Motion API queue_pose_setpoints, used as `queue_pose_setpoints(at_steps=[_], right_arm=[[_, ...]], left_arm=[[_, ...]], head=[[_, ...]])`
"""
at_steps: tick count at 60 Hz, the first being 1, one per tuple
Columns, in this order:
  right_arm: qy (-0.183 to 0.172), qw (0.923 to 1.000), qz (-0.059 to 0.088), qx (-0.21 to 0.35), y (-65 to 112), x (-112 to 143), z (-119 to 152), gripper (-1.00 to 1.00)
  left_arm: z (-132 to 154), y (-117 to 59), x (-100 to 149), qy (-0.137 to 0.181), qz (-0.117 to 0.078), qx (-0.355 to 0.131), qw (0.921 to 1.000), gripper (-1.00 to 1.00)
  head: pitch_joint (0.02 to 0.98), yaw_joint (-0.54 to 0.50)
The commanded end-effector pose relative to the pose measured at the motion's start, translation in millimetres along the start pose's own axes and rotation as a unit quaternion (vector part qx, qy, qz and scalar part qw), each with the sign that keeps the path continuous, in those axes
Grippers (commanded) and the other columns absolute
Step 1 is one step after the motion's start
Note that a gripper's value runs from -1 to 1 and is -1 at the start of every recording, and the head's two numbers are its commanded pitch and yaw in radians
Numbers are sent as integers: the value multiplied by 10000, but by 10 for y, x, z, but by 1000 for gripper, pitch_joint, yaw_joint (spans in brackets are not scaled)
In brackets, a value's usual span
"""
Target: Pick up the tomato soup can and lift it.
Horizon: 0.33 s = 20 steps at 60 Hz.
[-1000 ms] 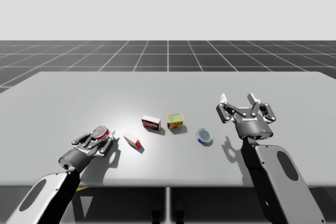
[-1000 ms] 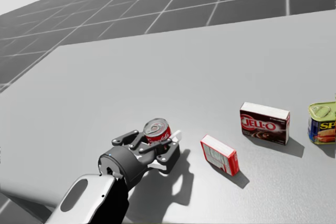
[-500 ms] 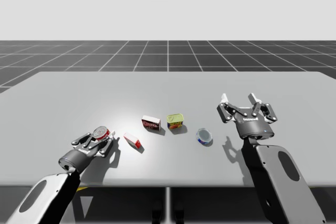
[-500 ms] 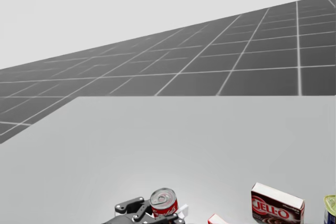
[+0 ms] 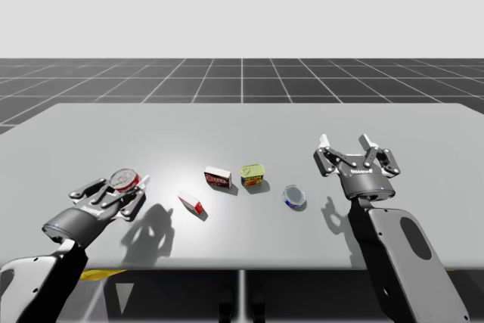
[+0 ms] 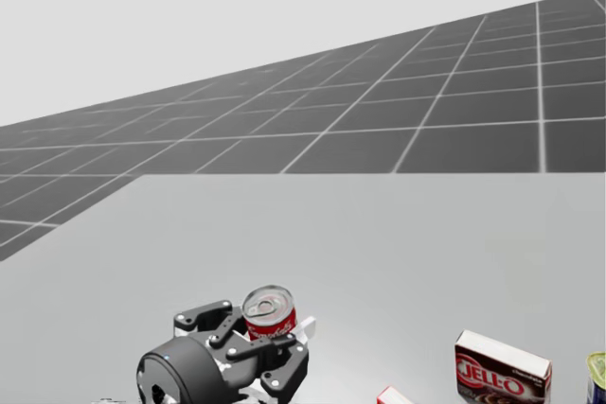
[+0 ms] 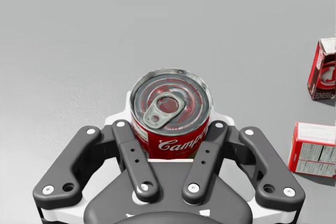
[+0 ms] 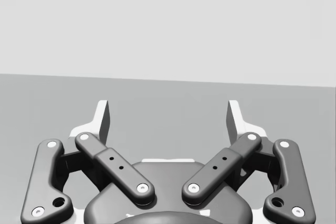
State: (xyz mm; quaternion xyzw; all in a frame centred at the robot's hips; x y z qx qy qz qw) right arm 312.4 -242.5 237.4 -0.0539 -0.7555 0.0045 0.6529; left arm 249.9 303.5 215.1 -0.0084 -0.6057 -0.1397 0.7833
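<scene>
**Left hand raises the soup can off the tabletop**

Left hand is closed on the red-and-white metal soup can with a ring-pull lid, one finger pressing each side. Half a second ago the can sat lower and nearer the small red-and-white box. Now it is higher and further left, its shadow cast apart on the grey tabletop, so I judge the lift under way. Right hand hovers spread wide and empty. A dark red box, a yellow-green tin and a flat blue round can lie mid-table. Beyond is a dark gridded floor.
</scene>
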Motion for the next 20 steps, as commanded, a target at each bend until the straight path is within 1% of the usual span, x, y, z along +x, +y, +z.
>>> queue_pose_setpoints(at_steps=[1,4,7,8,13,20], right_arm=[[20,10000,-13,-22,0,-2,-5,-1000],[25,10000,-30,-24,0,-1,-5,-1000],[25,10000,-30,-27,-3,-3,-8,-1000],[30,10000,-37,-34,-5,-4,-9,-1000],[28,10000,-40,-31,-8,-3,-9,-1000],[35,10000,-58,-38,-16,-4,-16,-1000]], left_arm=[[11,-3,532,-604,-422,-450,9963,1000],[23,12,631,-700,-497,-416,9954,1000],[33,23,712,-782,-526,-397,9948,1000],[46,35,795,-860,-585,-370,9939,1000],[73,67,969,-1038,-666,-302,9919,1000],[130,103,1261,-1333,-841,-157,9874,1000]], head=[[457,494],[456,495],[455,495],[455,496],[453,495],[451,495]])
